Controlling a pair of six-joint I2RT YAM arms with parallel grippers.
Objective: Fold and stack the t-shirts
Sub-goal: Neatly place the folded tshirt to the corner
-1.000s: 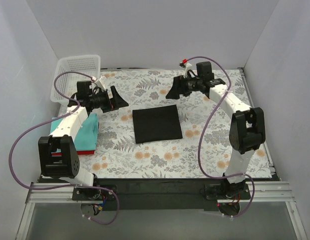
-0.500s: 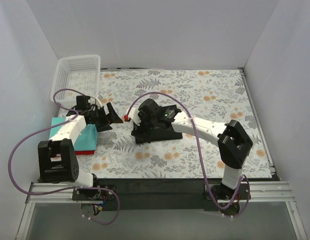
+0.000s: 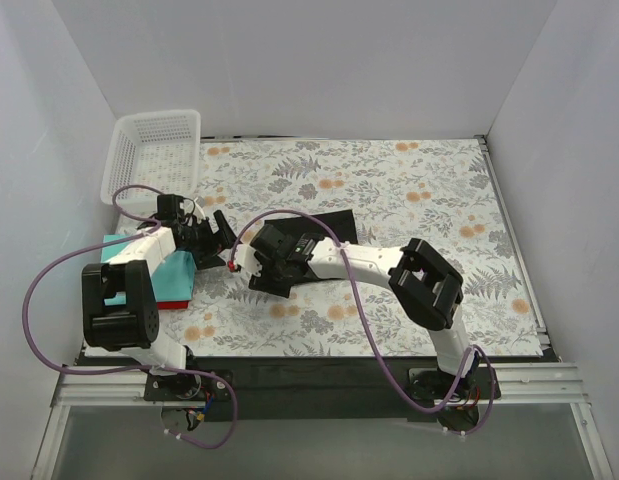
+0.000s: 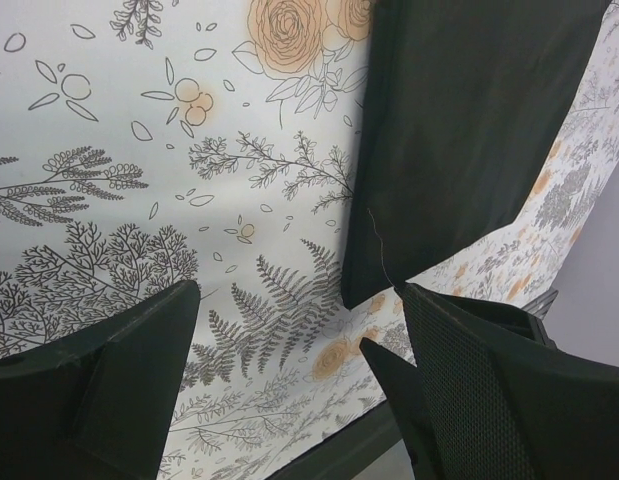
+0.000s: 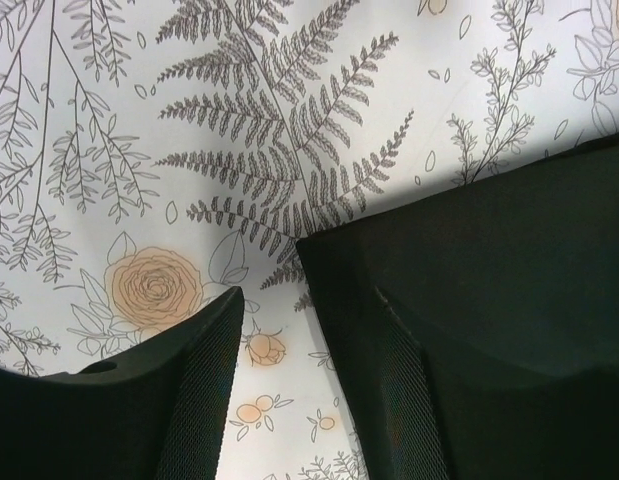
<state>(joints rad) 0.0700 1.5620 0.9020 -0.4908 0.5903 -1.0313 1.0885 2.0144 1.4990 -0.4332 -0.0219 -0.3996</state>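
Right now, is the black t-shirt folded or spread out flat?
Folded. The black t-shirt lies as a compact straight-edged rectangle, with no sleeves or collar showing.

Overhead view spans table (image 3: 409,190); wrist views close, share black t-shirt (image 4: 469,130).

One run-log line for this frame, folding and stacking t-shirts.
left hand open, hovering over table | right hand open, straddling black t-shirt corner | teal-and-red stack at left edge
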